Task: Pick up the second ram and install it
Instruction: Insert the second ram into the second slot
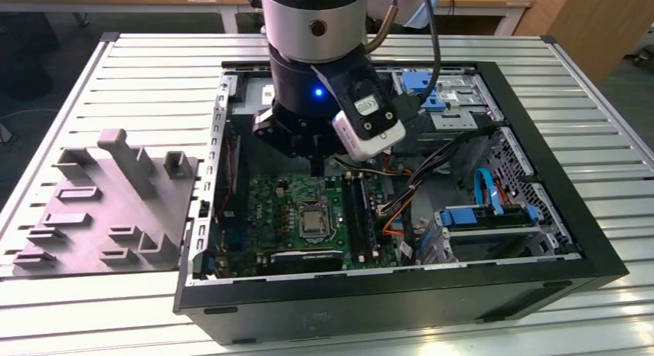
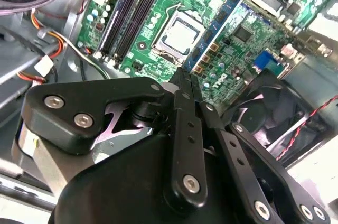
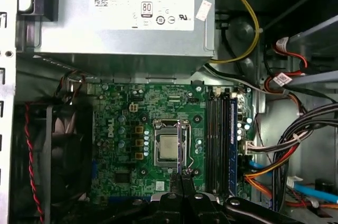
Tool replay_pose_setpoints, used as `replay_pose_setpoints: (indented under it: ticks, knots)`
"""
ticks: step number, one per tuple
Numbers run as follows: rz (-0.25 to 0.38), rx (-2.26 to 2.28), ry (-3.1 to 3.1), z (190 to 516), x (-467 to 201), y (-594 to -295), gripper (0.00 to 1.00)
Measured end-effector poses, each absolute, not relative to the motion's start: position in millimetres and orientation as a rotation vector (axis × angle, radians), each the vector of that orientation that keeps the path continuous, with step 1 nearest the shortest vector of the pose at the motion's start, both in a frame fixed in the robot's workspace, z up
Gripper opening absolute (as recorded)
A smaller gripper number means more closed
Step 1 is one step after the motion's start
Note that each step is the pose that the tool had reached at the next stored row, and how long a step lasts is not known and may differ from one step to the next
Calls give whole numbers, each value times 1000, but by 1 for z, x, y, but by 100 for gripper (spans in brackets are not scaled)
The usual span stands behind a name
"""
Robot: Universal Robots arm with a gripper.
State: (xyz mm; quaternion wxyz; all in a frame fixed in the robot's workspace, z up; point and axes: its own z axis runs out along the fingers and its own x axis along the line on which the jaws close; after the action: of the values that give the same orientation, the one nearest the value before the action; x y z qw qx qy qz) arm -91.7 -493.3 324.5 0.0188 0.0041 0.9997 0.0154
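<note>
End effector closed on the second ram, inside the PC case.
Ram projects from the fingertips toward the motherboard. CPU socket lies just beyond the tips, black memory slots farther off to one side.

Ram is up in the air in the second wrist view: a slim blue-green stick, pinched in the gripper, its near part hidden behind it. It's over the motherboard, beside the processor, parallel to the black sockets, not seated.
</note>
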Motion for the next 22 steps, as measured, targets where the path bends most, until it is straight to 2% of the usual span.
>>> replay_pose_setpoints:
  ticks: [22]
  knots:
    - [60, 16, 3103, 323, -78, -493, 11]
